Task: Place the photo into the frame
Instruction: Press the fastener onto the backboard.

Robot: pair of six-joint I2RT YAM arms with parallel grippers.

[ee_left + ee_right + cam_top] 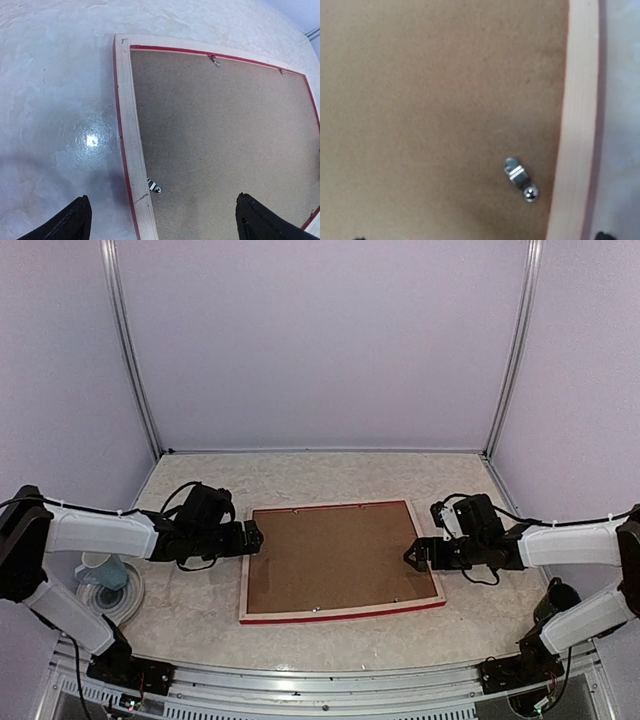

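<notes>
The frame lies face down mid-table, pale wood back up and a red edge showing. A brown backing panel fills it. The photo is not in view. My left gripper is open at the frame's left rail; its fingertips straddle the rail and a small metal clip. My right gripper is open over the right rail, close above the panel and another clip. Only its fingertips show, at the picture's bottom corners. Neither gripper holds anything.
A pale blue cup on a white round dish stands at the left, beside my left arm. A dark object sits near the right arm's base. Lilac walls close in the table at the back and sides.
</notes>
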